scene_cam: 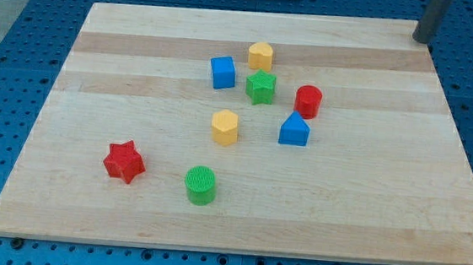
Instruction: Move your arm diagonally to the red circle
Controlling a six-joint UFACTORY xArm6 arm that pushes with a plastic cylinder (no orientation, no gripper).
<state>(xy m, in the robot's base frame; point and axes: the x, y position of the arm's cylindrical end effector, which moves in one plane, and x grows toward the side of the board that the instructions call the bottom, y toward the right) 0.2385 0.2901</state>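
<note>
The red circle (308, 101) is a short red cylinder standing right of the board's middle. My tip (422, 39) is at the board's top right corner, well up and to the right of the red circle and touching no block. A blue triangular block (294, 130) sits just below and left of the red circle. A green star (260, 87) sits to its left.
A blue cube (223, 72) and a yellow heart-like block (260, 56) are in the upper middle. A yellow hexagon (225, 126) is at centre. A red star (124, 161) and a green cylinder (200, 185) are at lower left. The wooden board (383, 203) lies on a blue pegboard table.
</note>
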